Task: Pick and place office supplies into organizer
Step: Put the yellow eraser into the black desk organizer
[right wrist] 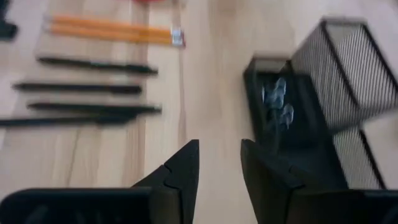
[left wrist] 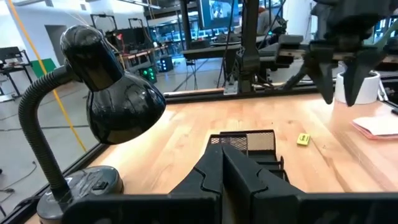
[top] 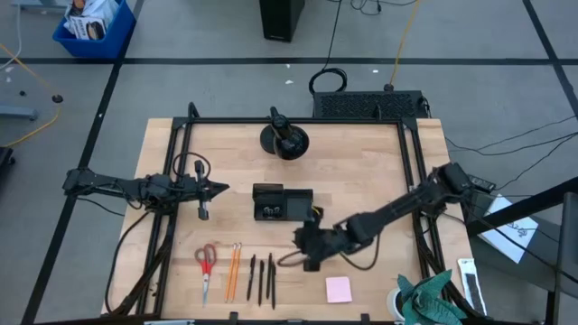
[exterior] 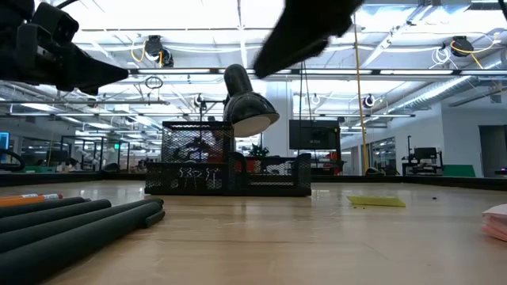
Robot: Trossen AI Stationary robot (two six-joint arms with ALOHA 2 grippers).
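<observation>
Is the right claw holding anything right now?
No, the right claw hangs open and empty above bare wood, between the black pens and the organizer.

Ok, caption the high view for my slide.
Right gripper hovers open between organizer and pens; left gripper waits shut.

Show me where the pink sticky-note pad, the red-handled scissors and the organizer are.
pink sticky-note pad (top: 339, 289), high view, centre of its top sheet.
red-handled scissors (top: 207, 257), high view, on the red handles.
organizer (top: 298, 200), high view, on its right compartment wall.
</observation>
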